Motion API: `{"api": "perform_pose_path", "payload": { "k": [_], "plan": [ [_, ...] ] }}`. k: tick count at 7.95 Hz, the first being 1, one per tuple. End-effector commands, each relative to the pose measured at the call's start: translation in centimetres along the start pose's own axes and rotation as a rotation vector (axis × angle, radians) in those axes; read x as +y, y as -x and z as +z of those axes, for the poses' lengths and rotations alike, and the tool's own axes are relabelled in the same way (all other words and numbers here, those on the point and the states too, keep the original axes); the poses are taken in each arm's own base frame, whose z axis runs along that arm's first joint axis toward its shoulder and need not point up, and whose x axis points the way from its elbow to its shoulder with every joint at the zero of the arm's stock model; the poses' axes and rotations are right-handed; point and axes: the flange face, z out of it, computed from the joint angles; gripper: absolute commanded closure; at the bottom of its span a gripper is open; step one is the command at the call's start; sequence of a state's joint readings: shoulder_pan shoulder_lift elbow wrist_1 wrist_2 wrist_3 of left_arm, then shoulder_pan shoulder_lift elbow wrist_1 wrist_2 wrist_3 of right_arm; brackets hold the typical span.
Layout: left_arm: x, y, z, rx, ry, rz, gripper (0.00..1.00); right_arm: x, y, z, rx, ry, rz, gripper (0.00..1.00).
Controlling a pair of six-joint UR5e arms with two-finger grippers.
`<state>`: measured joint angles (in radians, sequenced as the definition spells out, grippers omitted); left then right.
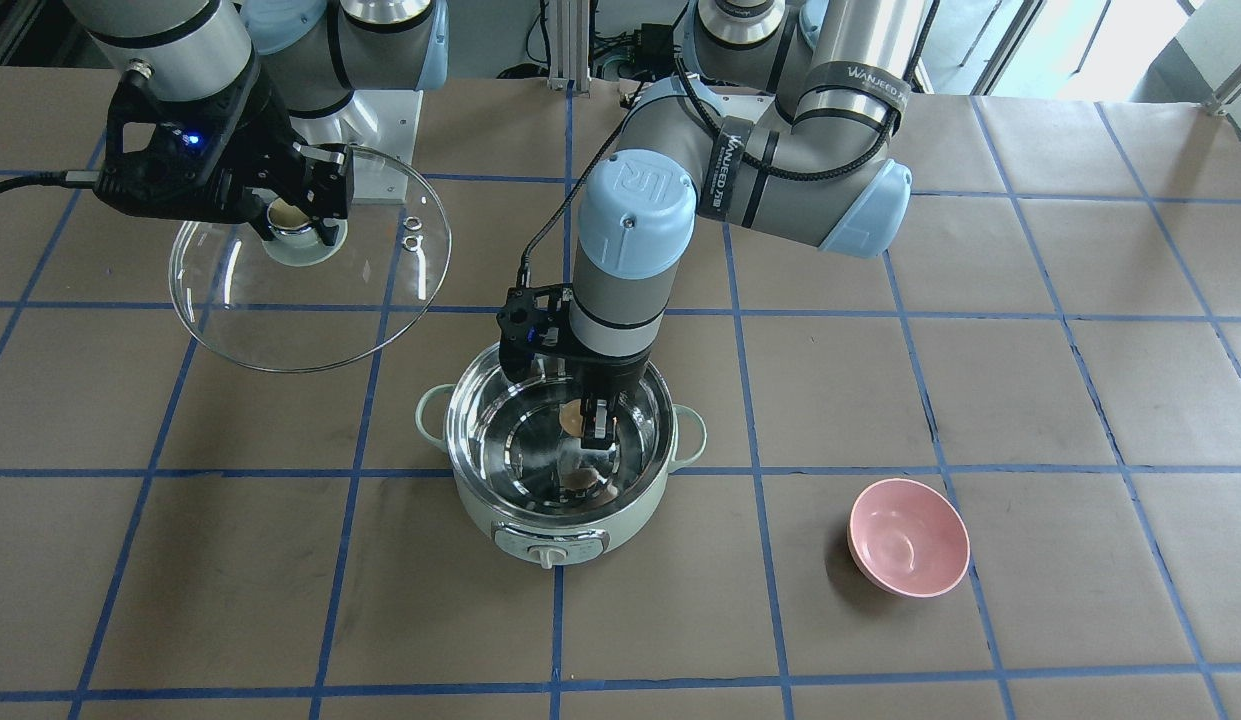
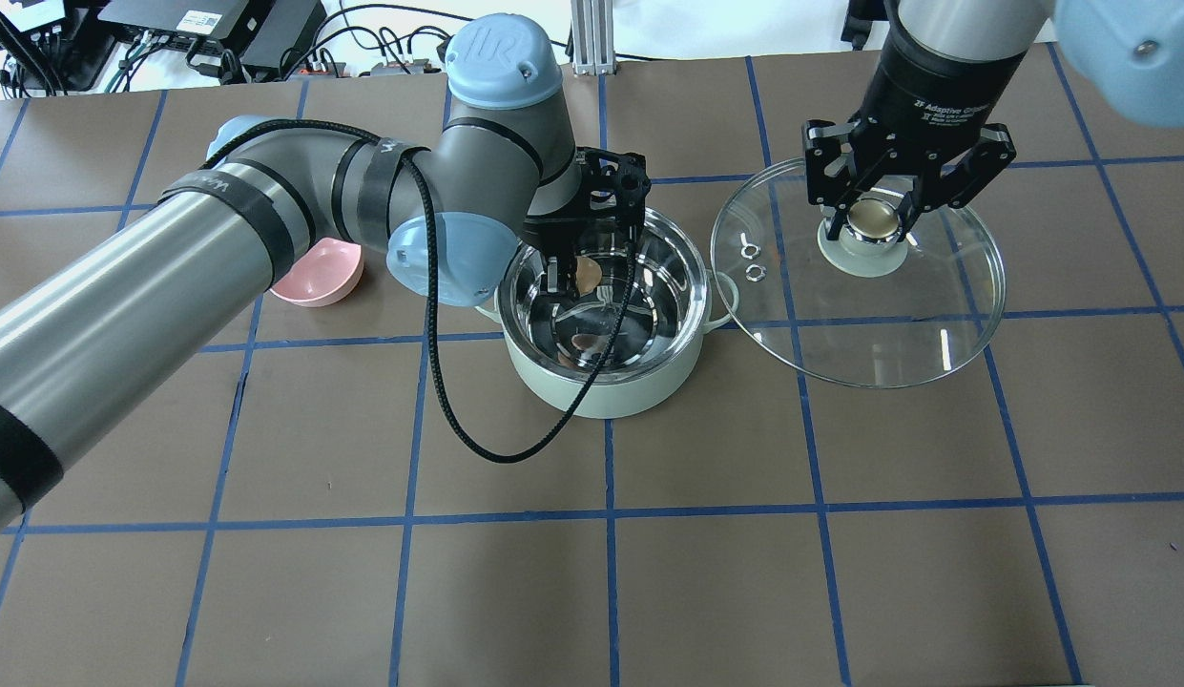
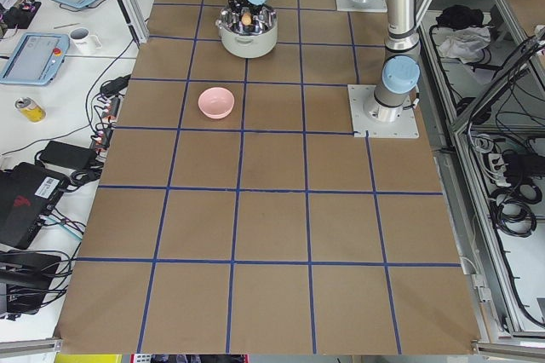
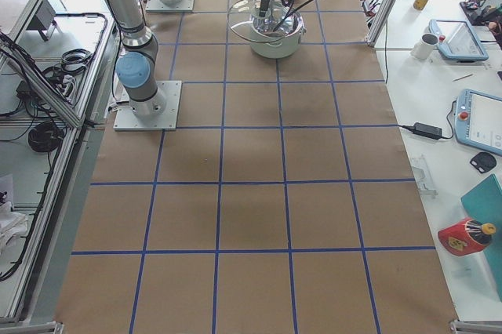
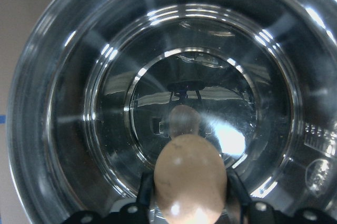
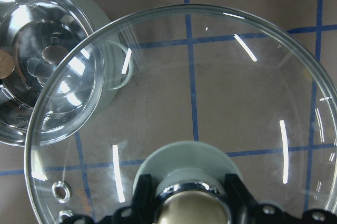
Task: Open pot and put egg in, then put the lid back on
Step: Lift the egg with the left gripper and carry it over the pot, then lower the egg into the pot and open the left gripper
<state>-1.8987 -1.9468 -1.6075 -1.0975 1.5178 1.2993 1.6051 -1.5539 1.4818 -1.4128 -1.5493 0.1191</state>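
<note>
The mint-green pot (image 2: 606,393) stands open, its steel inside showing (image 1: 540,440). My left gripper (image 2: 574,278) reaches down into the pot and is shut on the tan egg (image 2: 588,275), held above the pot floor; the left wrist view shows the egg (image 5: 189,182) between the fingers, its reflection below. My right gripper (image 2: 876,221) is shut on the cream-gold knob (image 2: 875,218) of the glass lid (image 2: 887,334) and holds the lid above the table, beside the pot. In the front view the lid (image 1: 280,320) hangs left of the pot, under the right gripper (image 1: 298,222).
A small pink bowl (image 1: 909,537) sits on the table on my left side, also visible in the overhead view (image 2: 317,274). Blue tape lines grid the brown table. The left arm's black cable (image 2: 458,420) loops over the pot's near side.
</note>
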Motion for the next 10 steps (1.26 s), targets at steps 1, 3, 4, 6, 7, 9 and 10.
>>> {"api": "perform_pose_path", "payload": {
  "k": [1,3,4,6,7,9,10],
  "plan": [
    [-0.4,0.9,2.8,0.010,-0.023,0.000,1.00,0.0,0.1,0.0,-0.001,0.000,0.003,0.73],
    [-0.5,1.0,3.5,0.022,-0.038,-0.004,0.81,0.0,0.1,0.0,-0.001,0.000,0.003,0.73],
    [-0.5,1.0,3.6,0.024,-0.037,-0.001,0.44,0.0,0.1,0.0,-0.001,0.000,0.004,0.73],
    [-0.4,0.9,1.9,-0.005,-0.029,-0.008,0.02,0.0,0.1,0.0,-0.001,0.000,0.004,0.73],
    [-0.5,0.8,-0.1,-0.035,-0.034,-0.052,0.00,0.0,0.1,0.0,-0.001,0.000,0.004,0.73],
    [0.3,-0.5,-6.1,-0.122,0.005,-0.239,0.00,0.0,0.1,0.0,-0.002,-0.003,0.006,0.73],
    [1.2,-1.5,-8.7,-0.126,0.012,-0.297,0.00,-0.4,0.1,0.3,-0.003,-0.001,0.006,0.73]
  ]
}}
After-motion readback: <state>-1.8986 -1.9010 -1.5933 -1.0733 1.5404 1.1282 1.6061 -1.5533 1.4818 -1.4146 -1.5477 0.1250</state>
